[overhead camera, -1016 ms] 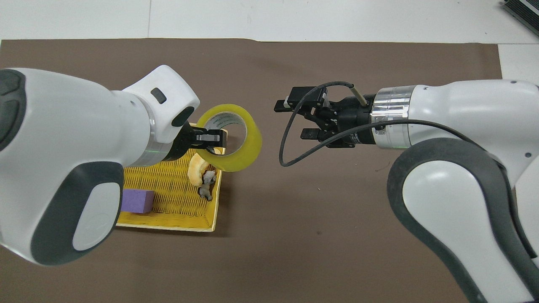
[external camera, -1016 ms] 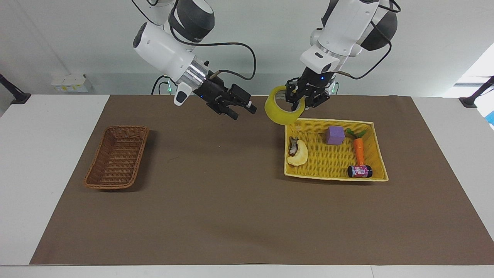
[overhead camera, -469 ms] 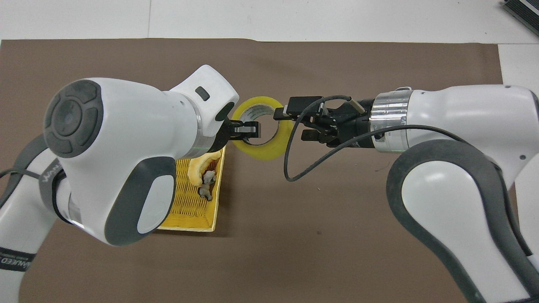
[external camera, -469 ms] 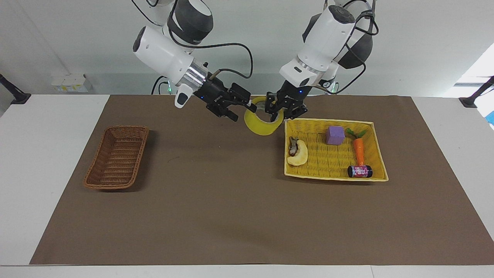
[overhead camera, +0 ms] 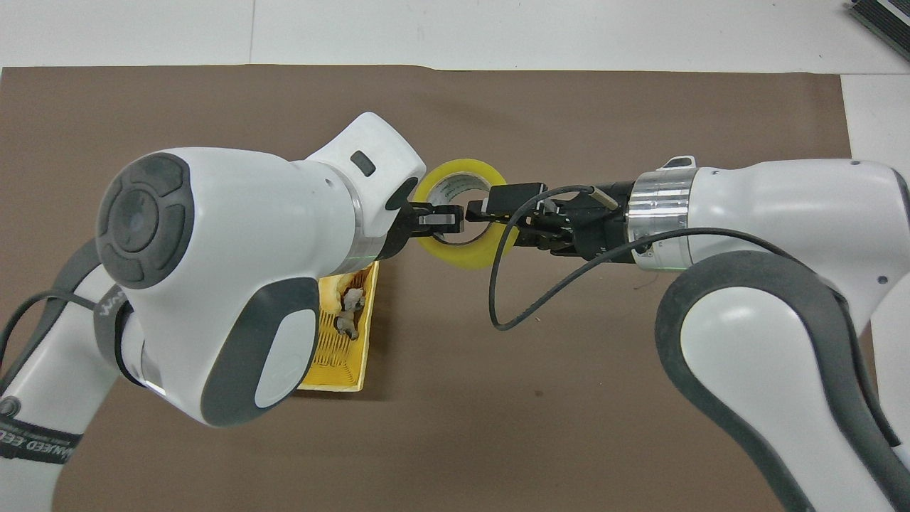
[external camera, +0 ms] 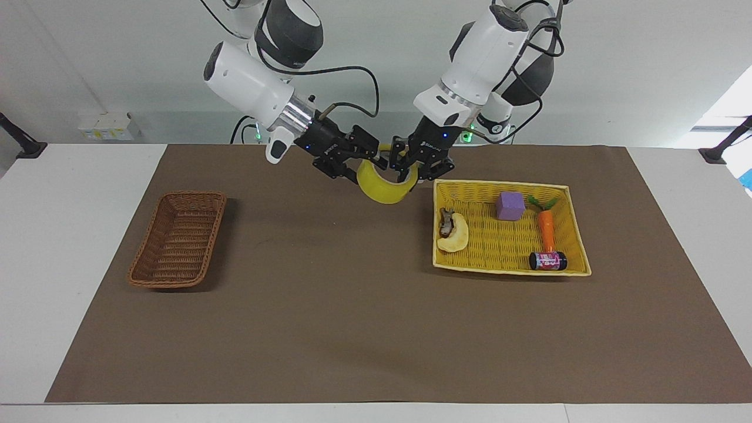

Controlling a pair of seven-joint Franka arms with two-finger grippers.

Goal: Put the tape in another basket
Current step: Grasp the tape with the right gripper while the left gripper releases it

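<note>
The yellow-green tape (external camera: 379,191) hangs in the air over the brown mat, beside the yellow basket's corner. My left gripper (external camera: 406,172) is shut on the tape's wall, one finger inside the ring; the overhead view shows this too (overhead camera: 437,220). My right gripper (external camera: 359,164) is open and is at the tape's other side, its fingers on either side of the tape's wall (overhead camera: 462,257). The small brown wicker basket (external camera: 179,238) lies at the right arm's end of the table and holds nothing; it is out of the overhead view.
The large yellow basket (external camera: 499,184) at the left arm's end holds a purple block (external camera: 510,205), a carrot (external camera: 547,229), a small can (external camera: 547,260) and a pale curved piece (external camera: 455,236). A brown mat covers the table.
My left gripper has carried the tape from over the yellow basket's corner toward the table's middle. My right gripper has hardly moved and now straddles the tape's wall.
</note>
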